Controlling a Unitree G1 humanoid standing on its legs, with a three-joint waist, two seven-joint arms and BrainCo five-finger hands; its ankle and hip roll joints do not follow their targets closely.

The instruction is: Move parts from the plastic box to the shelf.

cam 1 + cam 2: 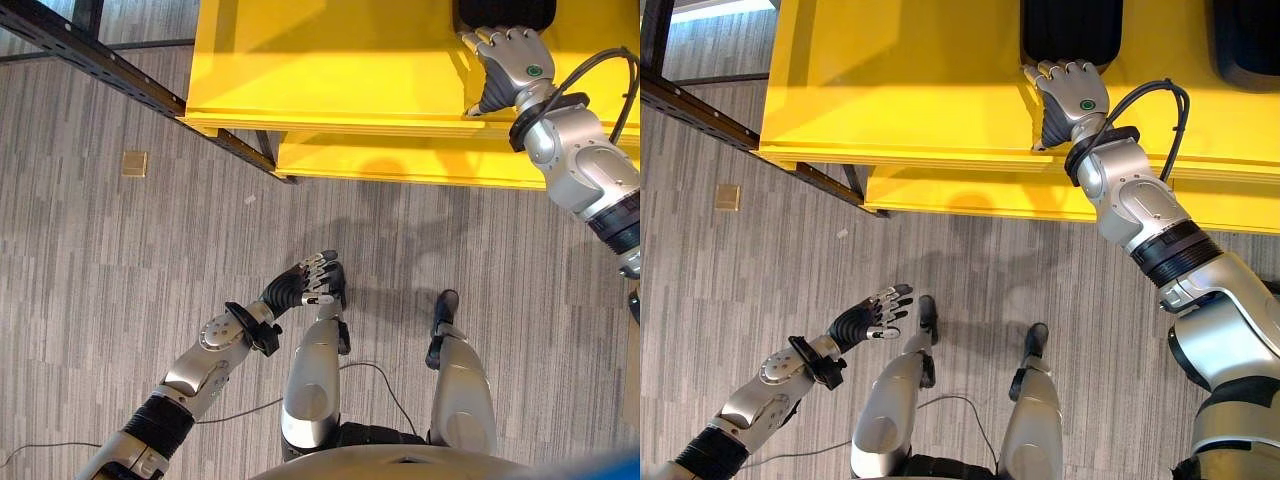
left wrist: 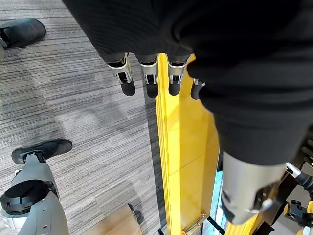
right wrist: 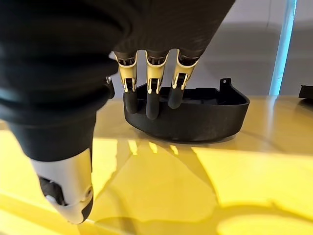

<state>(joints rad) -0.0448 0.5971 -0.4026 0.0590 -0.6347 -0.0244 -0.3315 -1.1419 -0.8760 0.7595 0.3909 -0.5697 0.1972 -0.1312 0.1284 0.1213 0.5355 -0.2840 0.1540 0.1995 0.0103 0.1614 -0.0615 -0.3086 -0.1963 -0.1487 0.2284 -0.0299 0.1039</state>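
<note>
Black, shallow moulded plastic part (image 3: 195, 113) lies on the yellow shelf (image 1: 900, 90) near its front edge, the right hand (image 1: 1072, 100) beside it with fingers straight, best withdrawn level without nudging it, while the left hand (image 1: 872, 318) hangs relaxed, empty.

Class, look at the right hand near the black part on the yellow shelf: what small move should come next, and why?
Probably draw the right hand back off the shelf. The black part already rests flat on the yellow surface, and the straight fingers hang just before it, apparently not gripping it. The left hand hangs open over the floor.
</note>
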